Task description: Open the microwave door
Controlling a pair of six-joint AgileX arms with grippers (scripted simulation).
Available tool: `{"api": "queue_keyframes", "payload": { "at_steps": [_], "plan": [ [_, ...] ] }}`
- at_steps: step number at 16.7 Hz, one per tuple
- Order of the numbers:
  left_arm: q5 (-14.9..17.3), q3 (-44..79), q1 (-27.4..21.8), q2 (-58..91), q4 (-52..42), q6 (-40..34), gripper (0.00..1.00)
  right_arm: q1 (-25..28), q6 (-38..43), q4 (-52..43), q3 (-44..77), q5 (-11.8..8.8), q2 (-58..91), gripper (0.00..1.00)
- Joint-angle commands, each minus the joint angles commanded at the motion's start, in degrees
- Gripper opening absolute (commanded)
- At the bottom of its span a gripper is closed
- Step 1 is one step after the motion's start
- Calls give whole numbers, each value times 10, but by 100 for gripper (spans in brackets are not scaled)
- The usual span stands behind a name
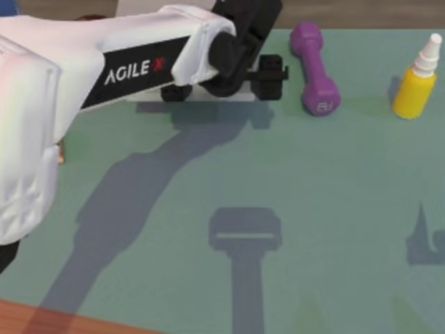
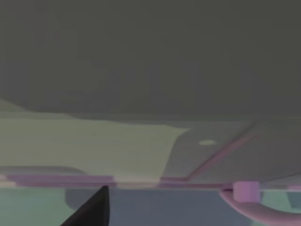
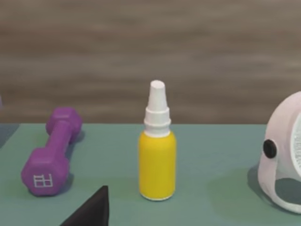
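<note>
- At the far edge of the green table [image 1: 313, 209], left of centre: microwave [image 1: 222, 97], almost wholly hidden beneath the left arm, only a pale strip of it showing.
- Just beside it on the right: purple dumbbell [image 1: 316, 69]; farther right, well apart, yellow dropper bottle [image 1: 416, 78].
- Left gripper [image 1: 270, 72]: poised over the microwave's right end, between oven and dumbbell; whether open or closed cannot be told, and no hold on anything visible.
- Left wrist view: filled by the grey translucent microwave door [image 2: 141, 70] at very close range, oven floor dimly visible through it; contact with the panel not discernible.
- Right gripper [image 3: 89, 212]: out of the top view, idle, facing the dumbbell, the bottle and a white fan [image 3: 287, 160]; state likewise not discernible.
- Step in hand, as judged: engaging the door's free edge or handle before swinging it outward.
- For a clean result: hook or grip squarely at the edge farthest from the hinge, pull along the door's arc rather than straight back, and keep the pull gentle so as not to drag the oven.
- Hazard: sweeping into the dumbbell close alongside.
</note>
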Motion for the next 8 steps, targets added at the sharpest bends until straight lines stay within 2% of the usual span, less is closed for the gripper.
{"api": "queue_keyframes", "payload": {
  "at_steps": [3,8],
  "plan": [
    [0,0,0,0,0,0,100,0,0,0,0,0,0,100],
    [0,0,0,0,0,0,62,0,0,0,0,0,0,100]
  ]
}}
